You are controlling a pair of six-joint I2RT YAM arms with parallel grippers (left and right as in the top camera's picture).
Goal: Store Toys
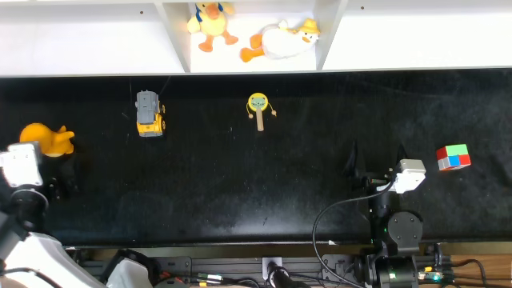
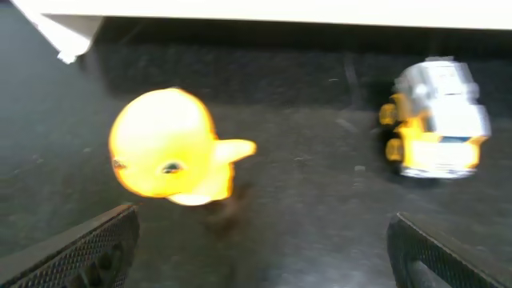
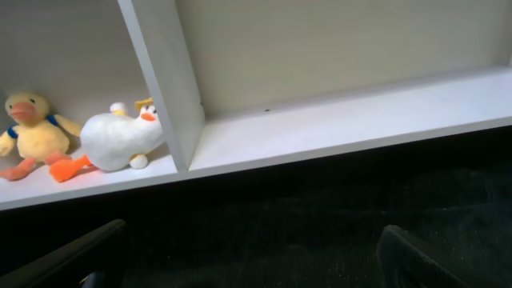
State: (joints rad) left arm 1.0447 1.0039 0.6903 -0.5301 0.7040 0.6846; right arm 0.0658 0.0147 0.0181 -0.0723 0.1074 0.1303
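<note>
Left pincer [image 2: 256, 268] first: fingers spread wide apart, gripping nothing, up high over the near left of the black surface [image 1: 240, 184]; right in front of the fingertips, an orange-yellow rubber duck [image 2: 168, 154], sat upright on the surface, clear of both fingers, beak turned toward the truck's side; off to the right and a bit farther back, a yellow and grey toy truck [image 2: 438, 120], well apart from the duck.

Same deal with the right pincer [image 3: 248, 268]: fingers wide apart, clamped on nothing, parked over the near right of the surface, looking toward the far shelf [image 1: 88, 64]; just to its right, a red, green and blue cube [image 1: 453, 157], near but not touching.

Middle of the surface toward the far side: a little yellow-green rattle [image 1: 258, 109] with a wooden handle, lying flat, just in front of the shelf's middle compartment; well apart from the truck on its left.

In that middle compartment, two soft toys already tucked away: a yellow plush duck [image 1: 211, 22] on the left, a white plush bird [image 1: 282, 40] with orange feet lying on its side on the right, close beside each other; can't tell whether touching.
</note>
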